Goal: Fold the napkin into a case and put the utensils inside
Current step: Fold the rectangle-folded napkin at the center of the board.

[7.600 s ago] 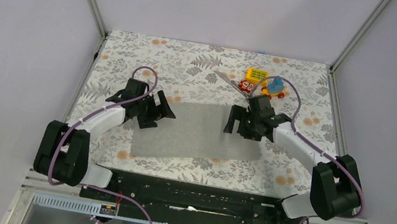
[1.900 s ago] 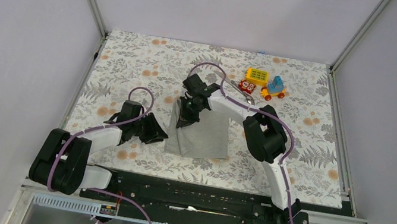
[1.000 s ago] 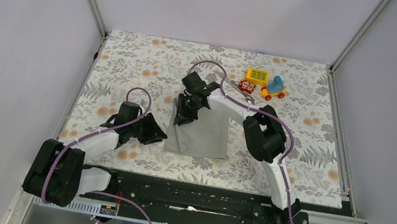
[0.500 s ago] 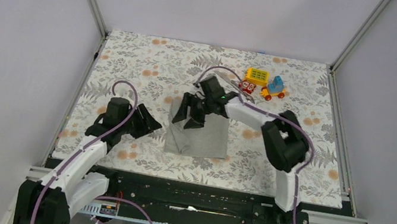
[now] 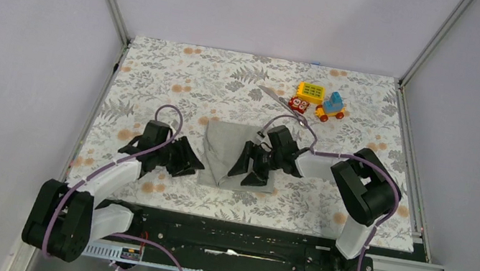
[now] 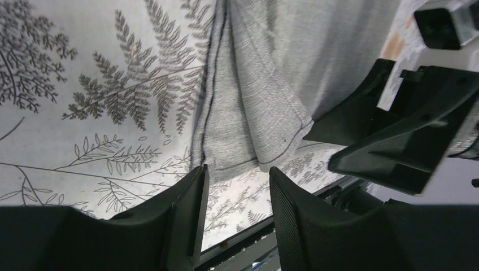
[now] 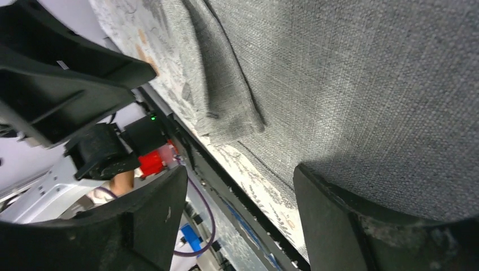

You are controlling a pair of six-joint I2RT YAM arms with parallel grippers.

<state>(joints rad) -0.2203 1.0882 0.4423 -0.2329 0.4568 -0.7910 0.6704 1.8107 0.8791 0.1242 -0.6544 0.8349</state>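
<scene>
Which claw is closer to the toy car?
Right. The right claw is over the napkin, down-left of the toy car in the top view. The left claw is farther, off the napkin's left edge.

Floral tablecloth (image 5: pixel 174 74), small cluster of colourful toy blocks (image 5: pixel 312 90) toward its far right corner.

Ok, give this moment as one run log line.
napkin: folded, on tablecloth | left claw: open, empty, at napkin's left edge | right claw: open, over napkin | utensils: outside, near toy blocks
</scene>
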